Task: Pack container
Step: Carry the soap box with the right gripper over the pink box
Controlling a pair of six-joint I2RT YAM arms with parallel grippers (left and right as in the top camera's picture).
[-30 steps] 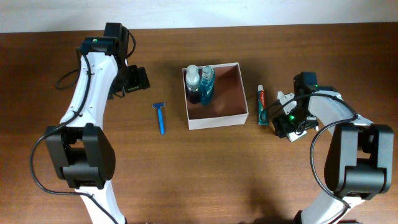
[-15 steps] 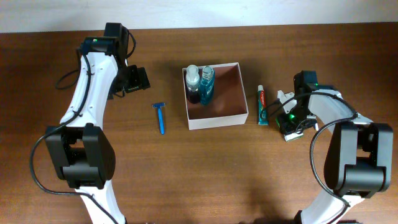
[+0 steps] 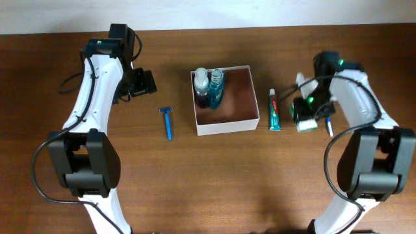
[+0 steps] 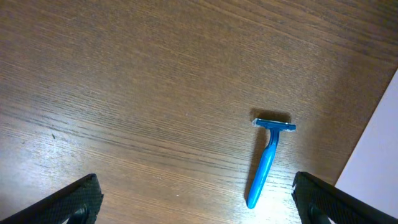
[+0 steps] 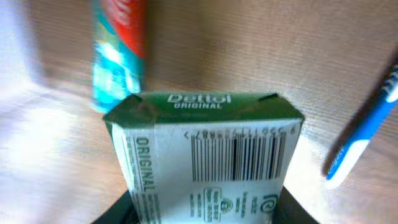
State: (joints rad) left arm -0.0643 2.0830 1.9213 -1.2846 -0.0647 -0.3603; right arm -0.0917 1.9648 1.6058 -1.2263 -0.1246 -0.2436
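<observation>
The container [image 3: 228, 125] is a square white-walled box with a pinkish-brown inside, at the table's middle. A white-capped bottle [image 3: 202, 86] and a blue bottle [image 3: 216, 88] stand in its left part. My right gripper [image 3: 305, 116] is shut on a green-and-white Dettol carton [image 5: 205, 155], right of a toothpaste tube [image 3: 275, 109]; the tube [image 5: 118, 50] shows blurred beyond the carton, and the gripper [image 5: 202, 211] is mostly hidden by the carton. My left gripper [image 3: 140, 83] is open over bare wood; the left wrist view shows this gripper [image 4: 199, 205] empty.
A blue razor [image 3: 168, 122] lies left of the container; the razor [image 4: 268, 158] sits ahead of my left fingers, beside the container's white wall [image 4: 379, 162]. A blue-and-white toothbrush [image 5: 367, 137] lies on the wood just right of the carton.
My right gripper closed on the carton and moved with it toward the far side of the table, uncovering the toothbrush. The left arm has not moved.
</observation>
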